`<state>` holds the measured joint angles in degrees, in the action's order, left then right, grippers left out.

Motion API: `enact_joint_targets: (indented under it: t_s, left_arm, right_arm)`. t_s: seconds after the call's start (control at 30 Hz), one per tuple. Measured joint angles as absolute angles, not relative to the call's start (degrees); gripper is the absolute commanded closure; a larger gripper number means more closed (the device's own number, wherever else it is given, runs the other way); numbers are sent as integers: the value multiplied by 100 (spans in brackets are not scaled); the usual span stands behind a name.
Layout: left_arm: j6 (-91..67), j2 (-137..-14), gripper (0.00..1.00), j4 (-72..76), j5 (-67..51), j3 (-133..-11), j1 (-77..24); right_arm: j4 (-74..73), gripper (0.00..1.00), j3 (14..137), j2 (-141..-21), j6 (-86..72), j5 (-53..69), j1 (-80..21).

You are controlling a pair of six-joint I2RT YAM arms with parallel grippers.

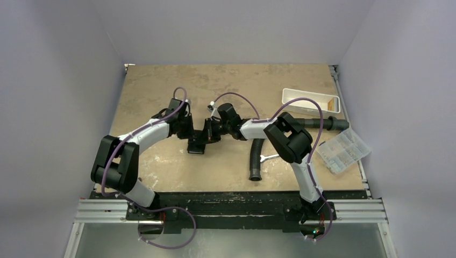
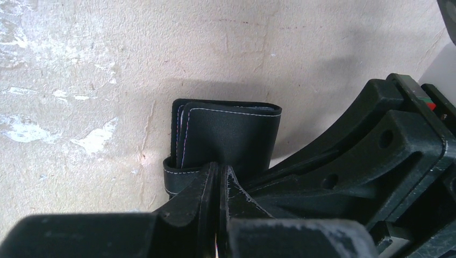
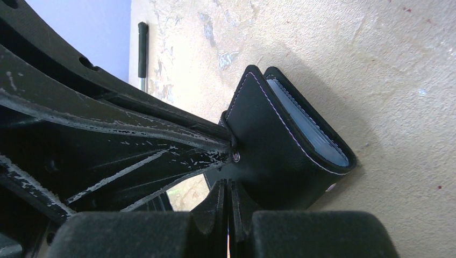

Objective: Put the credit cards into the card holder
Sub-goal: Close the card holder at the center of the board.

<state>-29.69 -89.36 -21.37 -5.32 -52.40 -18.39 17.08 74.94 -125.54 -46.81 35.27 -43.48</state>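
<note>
Tan, scuffed surface w/ both arms bent in to its centre, meeting on one thing: the black card holder. It lies btwn the two claws, long axis running near-left to far-right in the top view. Neither arm is nearer, both are on it.

Left claw: jaws pressed together, pinching a lower flap at the holder's near edge. Rest of the wallet stands beyond the tips, stitched folds facing the cam.

Right claw: also nipped tight, on the flap by the small stud, w/ the fold splayed open away from it.

Can't tell if the holder rests on the surface or hangs just off it.

Cards: none I can pick out loose. Grey-blue edge inside the splayed fold may be cards or lining, unsure. Next move prob. needs that mouth spread wide enough for a card.
</note>
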Motion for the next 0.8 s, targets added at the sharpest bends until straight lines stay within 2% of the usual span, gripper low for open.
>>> enact_joint_targets:
  t_s: [0.47, 0.8]
  left_arm:
    - [-3223, -8818, 100, -1472, -572, -4801, -1837]
    - [-3835, -7957, 100, -513, -355, -3691, -1837]
  right_arm:
    - [1708, 100, 7496, -12556, -4681, 3527, -4348]
    - [1710, 100, 7494, -12556, -4685, 3540, -4383]
